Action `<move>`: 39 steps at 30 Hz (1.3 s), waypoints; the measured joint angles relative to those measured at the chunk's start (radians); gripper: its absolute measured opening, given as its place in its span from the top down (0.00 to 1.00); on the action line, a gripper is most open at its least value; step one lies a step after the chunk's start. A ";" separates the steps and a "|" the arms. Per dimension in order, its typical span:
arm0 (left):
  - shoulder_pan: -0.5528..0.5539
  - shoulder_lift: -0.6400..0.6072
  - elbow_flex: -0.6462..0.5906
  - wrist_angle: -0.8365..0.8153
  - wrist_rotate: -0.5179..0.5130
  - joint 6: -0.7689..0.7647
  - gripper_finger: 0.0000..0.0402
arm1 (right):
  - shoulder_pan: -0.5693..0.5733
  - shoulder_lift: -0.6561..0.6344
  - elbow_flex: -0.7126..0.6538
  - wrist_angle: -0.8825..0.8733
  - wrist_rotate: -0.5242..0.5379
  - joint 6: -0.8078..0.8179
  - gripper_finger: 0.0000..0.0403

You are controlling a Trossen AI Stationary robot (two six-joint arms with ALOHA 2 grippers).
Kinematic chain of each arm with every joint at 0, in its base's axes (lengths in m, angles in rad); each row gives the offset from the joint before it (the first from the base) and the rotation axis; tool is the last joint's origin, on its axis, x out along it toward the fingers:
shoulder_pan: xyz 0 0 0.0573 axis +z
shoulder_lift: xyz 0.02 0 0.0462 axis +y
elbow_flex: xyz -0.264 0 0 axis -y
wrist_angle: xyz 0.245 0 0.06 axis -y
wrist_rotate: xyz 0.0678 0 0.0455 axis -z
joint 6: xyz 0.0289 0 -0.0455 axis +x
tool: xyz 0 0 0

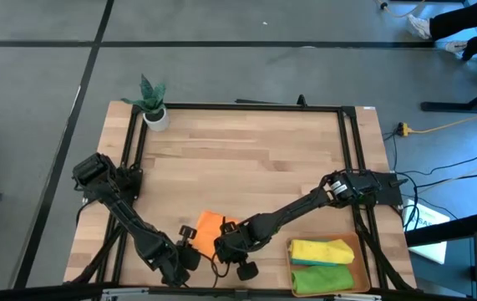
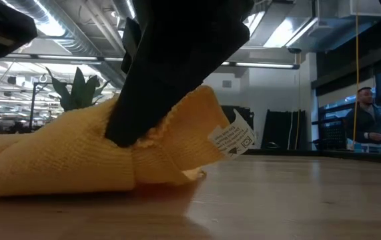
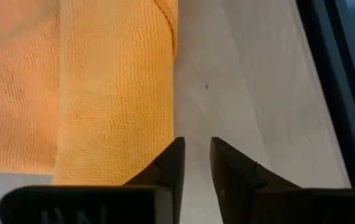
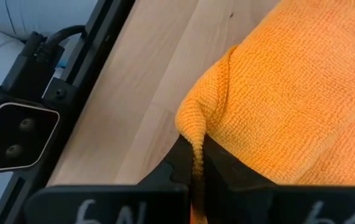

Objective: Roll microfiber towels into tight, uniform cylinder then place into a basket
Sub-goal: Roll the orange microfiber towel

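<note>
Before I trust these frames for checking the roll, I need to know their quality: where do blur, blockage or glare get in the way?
Low view: a dark arm blocks the top, the orange towel looms soft and close, ceiling lights glare. High view: even light, small detail. Left wrist view: left gripper slightly blurred, weave sharp. Right wrist view: right gripper pinching a crisp cloth fold.

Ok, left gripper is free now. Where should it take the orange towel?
Probably the folded edge of the orange towel right beside the left gripper, coming in low and level. The right gripper already pinches a corner, so grip clear of it.
</note>
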 joint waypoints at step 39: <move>0.001 0.090 -0.069 0.016 -0.089 -0.014 0.99 | 0.000 0.000 0.001 -0.001 0.004 0.023 0.96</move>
